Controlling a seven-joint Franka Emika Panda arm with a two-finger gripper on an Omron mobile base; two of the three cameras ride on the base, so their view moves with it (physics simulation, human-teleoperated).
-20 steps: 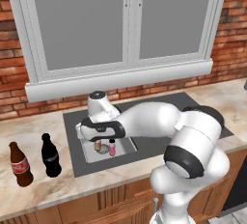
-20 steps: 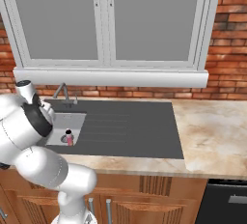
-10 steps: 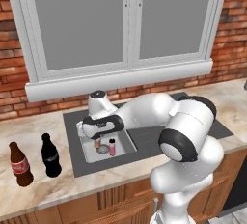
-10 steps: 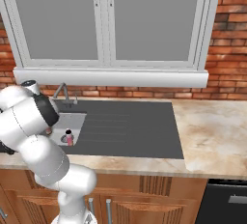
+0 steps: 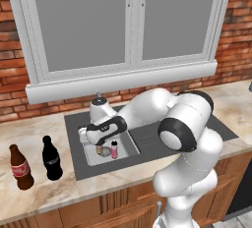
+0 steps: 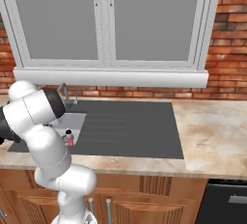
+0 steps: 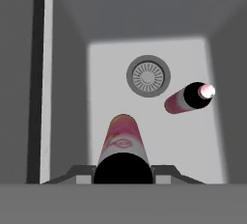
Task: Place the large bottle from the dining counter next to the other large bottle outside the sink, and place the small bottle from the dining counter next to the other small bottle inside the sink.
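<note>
- Hand view: my gripper [image 7: 123, 172] is closed narrowly on the small bottle [image 7: 120, 143], held upright over the sink [image 7: 67, 73] floor.
- From the drain [image 7: 148, 76], the held bottle sits toward the camera; the other small bottle [image 7: 189, 97] stands just beside the drain.
- Both large bottles [image 5: 51, 158] stand outside the sink.
- Since a second ago the elbow has swung; grip unchanged.

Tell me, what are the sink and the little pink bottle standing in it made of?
The sink looks like brushed steel: flat matte grey walls and a ringed metal drain. The standing pink bottle looks like smooth plastic with a dark cap, though the render leaves that open.
</note>
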